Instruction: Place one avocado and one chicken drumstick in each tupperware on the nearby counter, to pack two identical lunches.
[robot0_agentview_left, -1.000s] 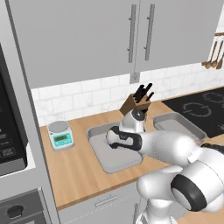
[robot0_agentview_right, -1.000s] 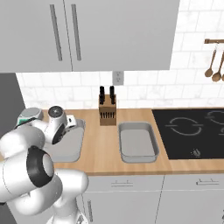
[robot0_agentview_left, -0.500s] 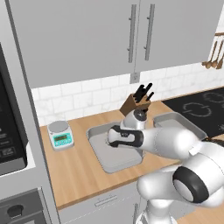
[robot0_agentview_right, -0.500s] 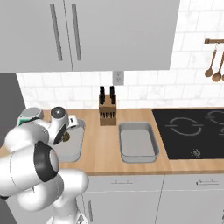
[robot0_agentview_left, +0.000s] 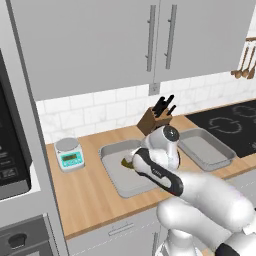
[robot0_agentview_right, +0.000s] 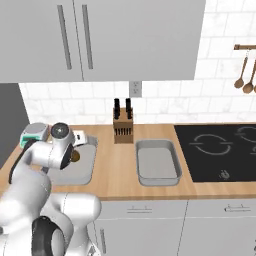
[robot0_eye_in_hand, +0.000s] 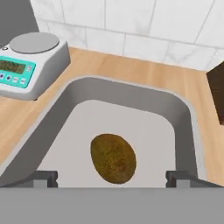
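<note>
the tool (robot0_eye_in_hand: 112, 177) hangs low over the left tupperware (robot0_eye_in_hand: 183, 118), its two dark tips spread wide to either side and gripping nothing. right between those tips, an olive-brown avocado (robot0_eye_in_hand: 113, 158) lies on the floor of that tupperware, free of both tips. just beside the tupperware's far left corner sits a white scale (robot0_eye_in_hand: 30, 63) with a teal display, on the wooden surface (robot0_eye_in_hand: 131, 70). from the right base view, the second tupperware (robot0_agentview_right: 157, 161) lies on the surface well to the right of the first, with the knife block (robot0_agentview_right: 123, 128) behind the gap between them and the black cooktop (robot0_agentview_right: 217, 150) beyond it.
</note>
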